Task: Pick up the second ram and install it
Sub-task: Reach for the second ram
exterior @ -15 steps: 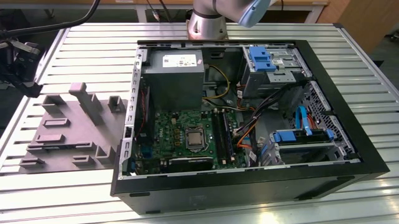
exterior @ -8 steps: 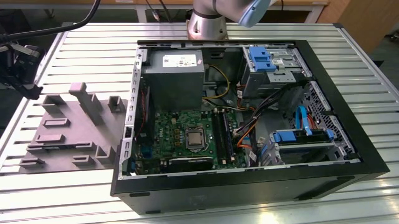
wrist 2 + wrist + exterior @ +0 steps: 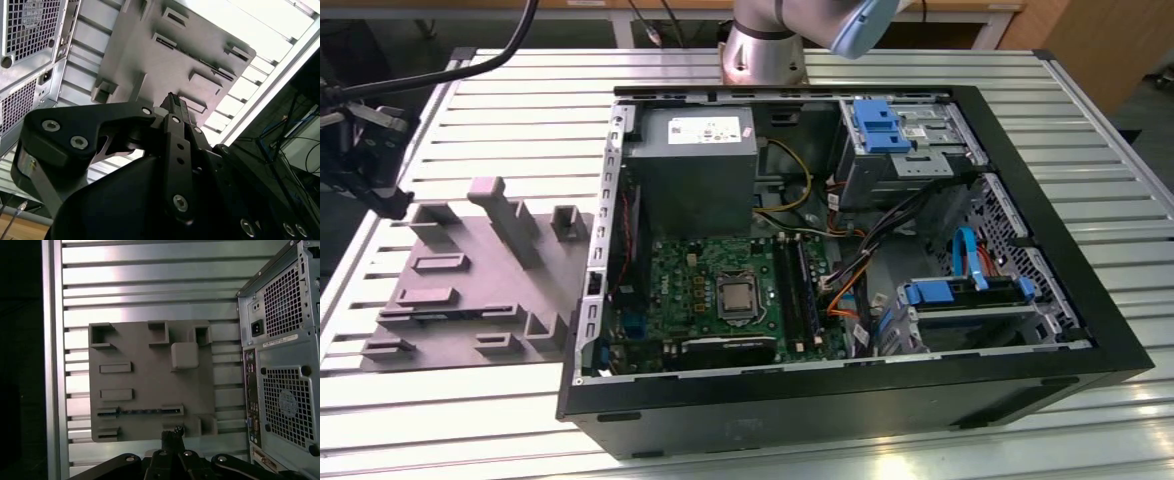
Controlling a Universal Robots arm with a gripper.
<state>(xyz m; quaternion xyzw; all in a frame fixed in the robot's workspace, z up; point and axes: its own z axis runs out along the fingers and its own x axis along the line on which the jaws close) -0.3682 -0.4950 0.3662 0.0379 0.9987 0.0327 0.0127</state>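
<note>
Gripper: I have the gripper [image 3: 172, 432] [image 3: 173, 100] closest to me in both wrist views. The jaws are drawn right together with the tips meeting, and there's nothing clamped between them.
Second ram: there it is, the second ram [image 3: 142, 411], a thin dark strip standing on edge in a long groove of the tray and bridging two slotted blocks. In the first wrist view my fingertips [image 3: 176, 430] hang over the tray's border near it, clear of the stick.
Tray: the pale grey moulded tray [image 3: 145, 380] [image 3: 467, 290] [image 3: 150, 65] lies flat, with upright blocks and pockets across it. It sits just beside the case's rear panel.
Table: a slatted metal table [image 3: 150, 295] [image 3: 480, 100] carries everything.
Case: the black computer case [image 3: 854, 400] [image 3: 280, 340] lies on its side with the side panel off. Its grilled, ported rear faces the tray.
Motherboard: the green motherboard [image 3: 707, 270] is on the case floor with the square silver processor [image 3: 736, 295] at its middle.
Memory slots: the long dark memory slots [image 3: 797, 285] run just beside the processor, toward the exterior view's right. I can't tell whether any slot holds a stick.
Power supply: the grey power supply [image 3: 691, 160] sits beyond the board.
Drive bays: blue brackets [image 3: 881, 125] mark the drive bays at the exterior view's right.
Arm base: the arm base [image 3: 767, 45] stands at the table's far edge, behind the case.
</note>
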